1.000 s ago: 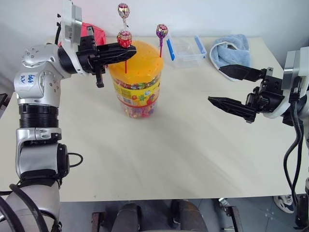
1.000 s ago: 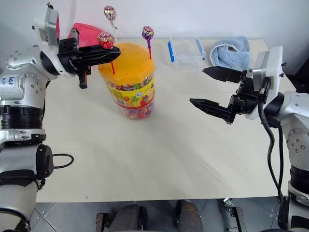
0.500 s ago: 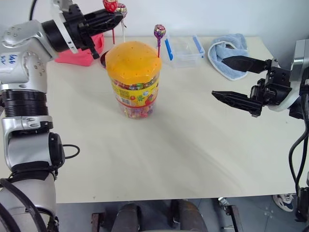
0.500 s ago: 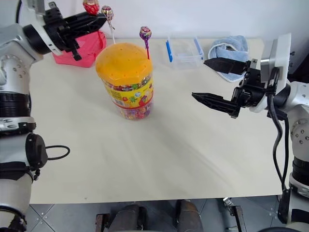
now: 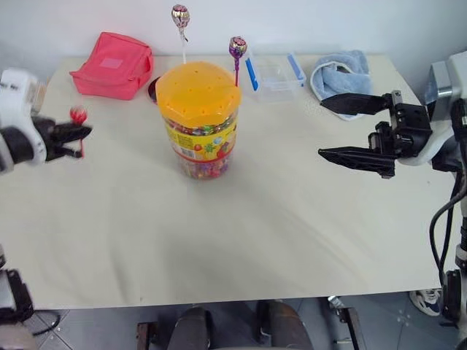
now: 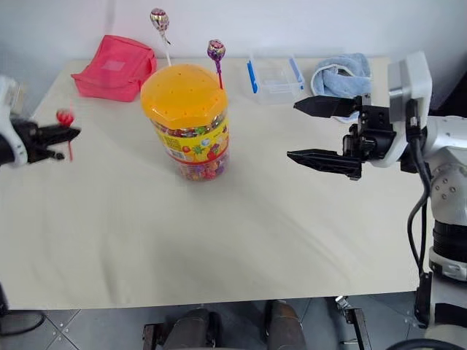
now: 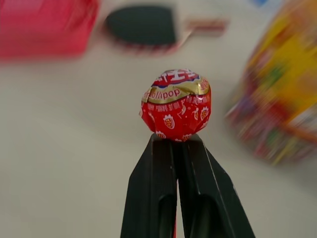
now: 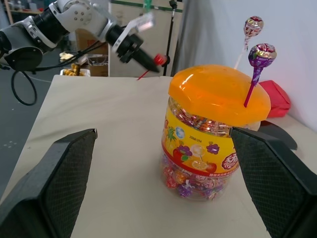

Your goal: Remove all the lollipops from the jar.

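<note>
lollipops: red foil-wrapped lollipop (image 5: 78,115) pinched in left gripper (image 5: 73,133), clear of the orange-lidded clear plastic jar (image 5: 198,117) for set-down; two remain in the lid; right gripper (image 5: 349,128) wide, empty.

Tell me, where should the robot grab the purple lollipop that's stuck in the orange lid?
Probably by its thin magenta stick, just under the round head of the purple lollipop. It stands nearly upright in the orange lid of the jar, so fingers closing from the side could pinch the stick, then lift straight up. The open right gripper is on that side.
</note>
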Robot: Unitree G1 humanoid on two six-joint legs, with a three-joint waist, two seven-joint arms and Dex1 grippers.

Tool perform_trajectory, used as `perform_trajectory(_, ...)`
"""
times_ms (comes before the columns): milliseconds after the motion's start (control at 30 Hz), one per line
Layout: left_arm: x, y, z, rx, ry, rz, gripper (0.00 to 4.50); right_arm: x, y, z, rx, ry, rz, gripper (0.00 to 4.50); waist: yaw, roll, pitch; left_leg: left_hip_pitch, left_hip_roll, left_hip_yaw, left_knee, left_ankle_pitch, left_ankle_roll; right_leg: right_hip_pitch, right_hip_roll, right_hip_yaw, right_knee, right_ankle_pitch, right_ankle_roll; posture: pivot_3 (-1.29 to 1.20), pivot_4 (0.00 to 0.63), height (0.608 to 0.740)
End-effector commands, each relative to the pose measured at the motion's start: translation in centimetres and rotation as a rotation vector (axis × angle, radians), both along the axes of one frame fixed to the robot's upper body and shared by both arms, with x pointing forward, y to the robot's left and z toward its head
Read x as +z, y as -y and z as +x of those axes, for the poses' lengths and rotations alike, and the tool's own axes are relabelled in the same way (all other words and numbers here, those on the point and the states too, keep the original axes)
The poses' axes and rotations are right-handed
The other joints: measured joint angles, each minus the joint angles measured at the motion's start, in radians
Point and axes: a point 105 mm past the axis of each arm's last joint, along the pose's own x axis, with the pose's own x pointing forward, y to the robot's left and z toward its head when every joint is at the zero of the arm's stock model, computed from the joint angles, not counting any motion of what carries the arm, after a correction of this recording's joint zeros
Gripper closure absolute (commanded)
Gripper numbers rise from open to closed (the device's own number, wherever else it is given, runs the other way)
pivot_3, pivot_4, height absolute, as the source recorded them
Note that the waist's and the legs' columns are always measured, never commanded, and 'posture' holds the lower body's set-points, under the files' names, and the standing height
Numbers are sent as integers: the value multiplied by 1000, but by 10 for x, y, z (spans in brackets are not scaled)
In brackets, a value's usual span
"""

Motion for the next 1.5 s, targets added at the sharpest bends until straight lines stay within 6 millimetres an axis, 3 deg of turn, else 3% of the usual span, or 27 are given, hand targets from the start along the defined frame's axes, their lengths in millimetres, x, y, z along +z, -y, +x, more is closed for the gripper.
perform_trajectory(33, -20, -16, -13, 112, -106, 15, 4459, 6, -4, 0, 34, 48, -3, 0, -1, 0, 0, 0, 0, 0, 0, 0, 0, 0, 0, 0, 0, 0, 0, 0, 150, 740)
perform_trajectory(200, -59, -28, -21, 218, -257, -13, 4459, 4, -9, 2, 54, 49, 0, 0, 0, 0, 0, -1, 0, 0, 0, 0, 0, -1, 0, 0, 0, 0, 0, 0, 150, 740)
perform_trajectory(467, -78, -39, -29, 300, -402, -32, 4459, 2, -7, -1, 44, 44, -4, 0, -3, -1, 0, -1, 0, 3, -1, 0, 0, -4, 0, 3, 2, 0, 0, 0, 150, 740)
perform_trajectory(700, -74, -43, -30, 324, -444, -14, 2720, 2, -8, -1, 32, 50, -6, 0, -4, -1, -1, -2, 0, 6, -1, 0, 0, -7, 0, 5, 3, 0, 0, 0, 150, 740)
perform_trajectory(800, -58, -38, -27, 293, -414, 19, 1714, 3, -7, -2, 29, 52, -6, 0, -4, -1, -1, -2, 0, 7, -1, 0, 0, -8, 0, 6, 3, 0, 0, 0, 150, 740)
perform_trajectory(1000, 0, -13, -12, 180, -263, 68, 28, 4, -5, -1, 15, 66, -13, 0, 1, -3, -1, -3, 0, 7, 0, 0, 0, -8, 0, 6, 3, 0, 0, 0, 150, 740)
perform_trajectory(1067, 23, -2, -5, 123, -185, 77, 28, 6, -4, 0, 6, 77, -13, 0, 2, -3, -1, -3, 0, 7, 0, 0, 0, -8, 0, 6, 4, 0, 0, 0, 150, 740)
perform_trajectory(1200, 80, 38, 22, -138, 165, 91, 28, 13, -1, 2, -13, 103, -3, 0, 1, -3, -1, -3, 0, 8, 0, 0, 0, -9, 0, 6, 4, 0, 0, 0, 150, 740)
perform_trajectory(1333, 99, 63, 43, -306, 396, 110, 28, 14, -1, 3, -19, 117, 5, 0, -1, -3, -1, -3, -1, 8, 1, 0, 0, -9, 0, 7, 5, 0, 0, 0, 150, 740)
perform_trajectory(1500, 115, 96, 44, -603, 620, -29, 28, 17, 2, -3, -32, 131, 16, 0, -4, -3, -1, -3, -1, 9, 1, 0, 0, -9, 1, 6, 4, 0, 0, 0, 150, 740)
